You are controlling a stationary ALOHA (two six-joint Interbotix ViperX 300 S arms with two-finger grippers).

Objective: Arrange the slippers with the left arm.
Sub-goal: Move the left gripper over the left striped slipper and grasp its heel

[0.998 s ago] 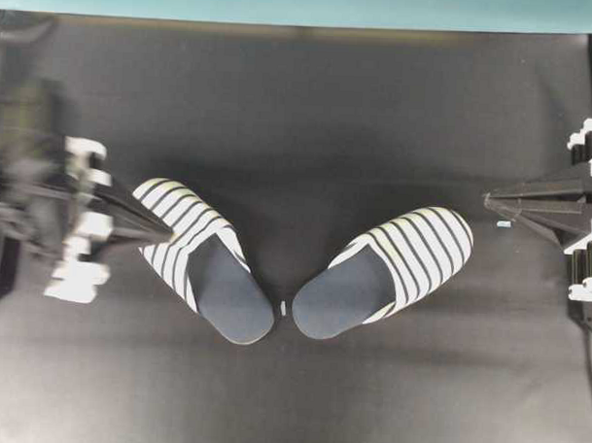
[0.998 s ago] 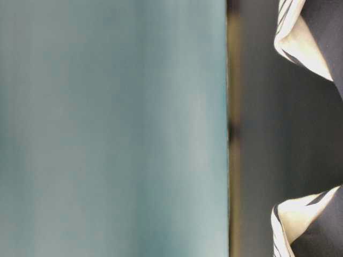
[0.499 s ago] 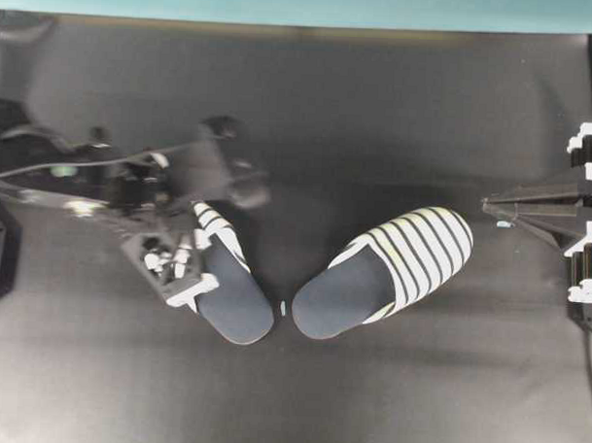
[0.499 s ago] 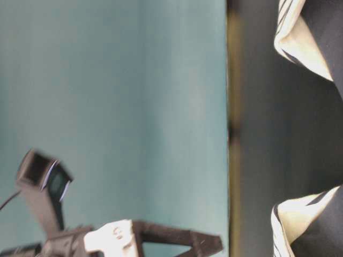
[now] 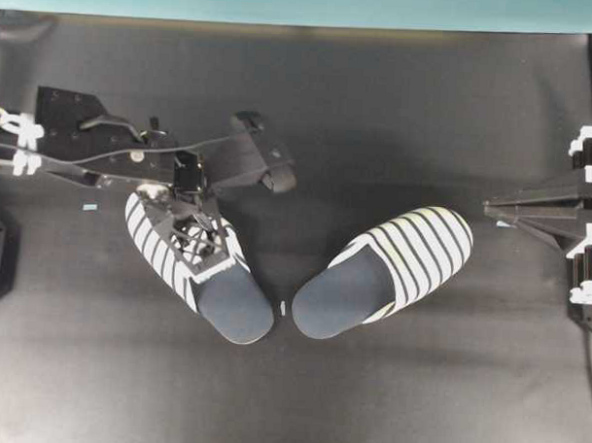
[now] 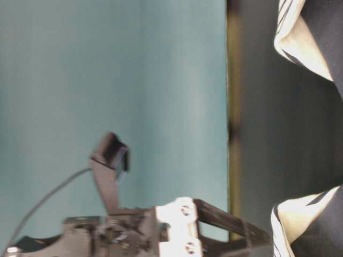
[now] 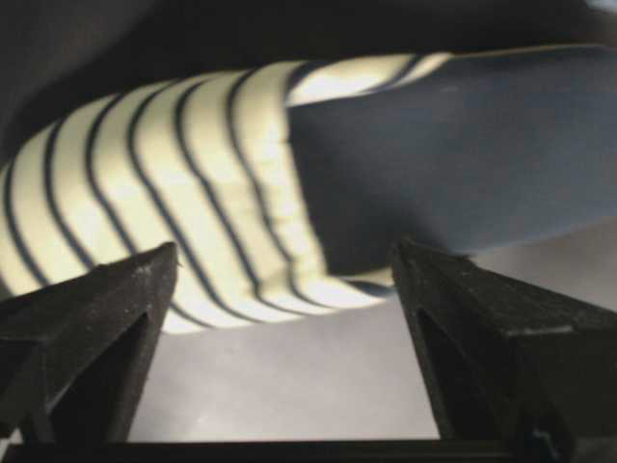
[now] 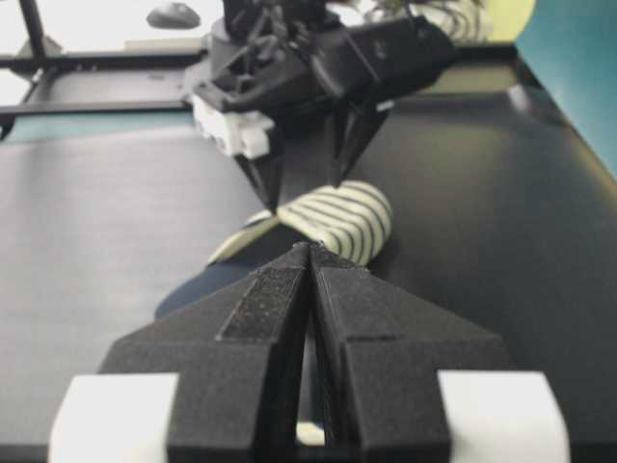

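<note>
Two slippers with striped toe covers lie on the black mat, heels angled toward each other. The left slipper point(image 5: 230, 299) has my left gripper point(image 5: 188, 235) hovering over its striped toe. In the left wrist view that gripper point(image 7: 286, 248) is open, its fingers point(image 7: 92, 323) wide apart, with the left slipper point(image 7: 231, 183) just beyond the tips and bare mat between them. The right slipper point(image 5: 392, 269) lies alone, also seen as the right slipper point(image 8: 339, 218). My right gripper point(image 5: 491, 201) rests shut at the right edge, its tips point(image 8: 308, 251) pressed together and holding nothing.
A small white scrap point(image 5: 283, 308) lies between the two heels, and a pale blue scrap point(image 5: 89, 207) lies left of the left slipper. A teal wall point(image 5: 304, 3) borders the mat's far edge. The left arm's cables point(image 5: 113, 157) trail to the left.
The left arm has swung in from the left edge to above the left slipper's toe, and its gripper has gone from shut to wide open. Slippers and right arm have not moved.
</note>
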